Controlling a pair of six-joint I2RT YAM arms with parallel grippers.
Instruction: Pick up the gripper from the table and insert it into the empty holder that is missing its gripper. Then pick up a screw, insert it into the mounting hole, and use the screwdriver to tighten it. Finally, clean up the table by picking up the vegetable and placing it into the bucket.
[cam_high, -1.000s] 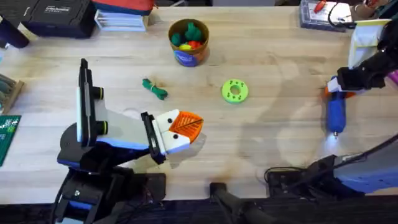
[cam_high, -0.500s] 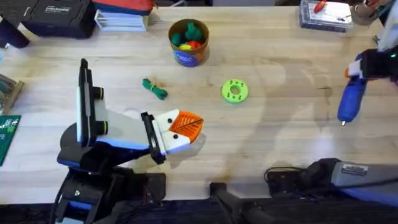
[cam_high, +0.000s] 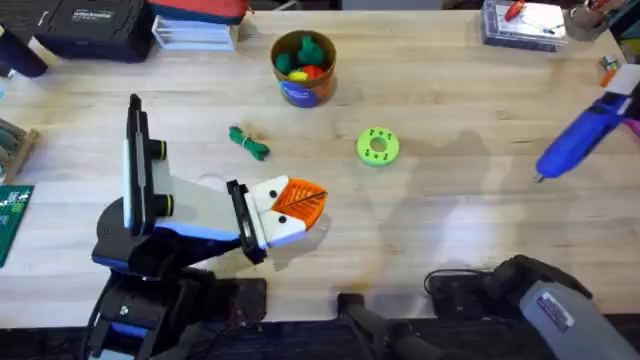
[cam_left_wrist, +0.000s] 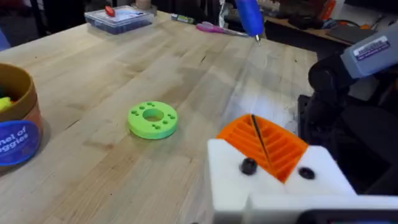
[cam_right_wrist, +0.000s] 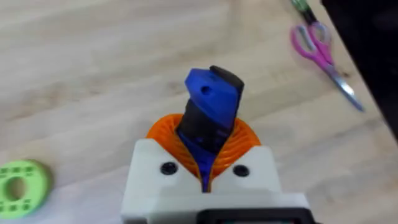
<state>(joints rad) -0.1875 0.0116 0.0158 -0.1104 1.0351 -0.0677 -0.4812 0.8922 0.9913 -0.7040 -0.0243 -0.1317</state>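
Holding the screwdriver (cam_high: 582, 143) tilted above the table's (cam_high: 450, 90) right edge, your right gripper (cam_right_wrist: 205, 163) clamps its body. Your left gripper (cam_high: 290, 212) rests low, pads together. Behind sits the bucket (cam_high: 303, 68), then the vegetable (cam_high: 248, 142) lying loose.

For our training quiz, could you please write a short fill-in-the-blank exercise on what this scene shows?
1. The right hand is shut on the blue ____.
2. The green disc lies on the ____.
3. The dark green vegetable lies outside the bucket, between it and the ____ hand.
4. The pink-handled ____ lie on the table in the right wrist view.

Missing words: screwdriver; table; left; scissors
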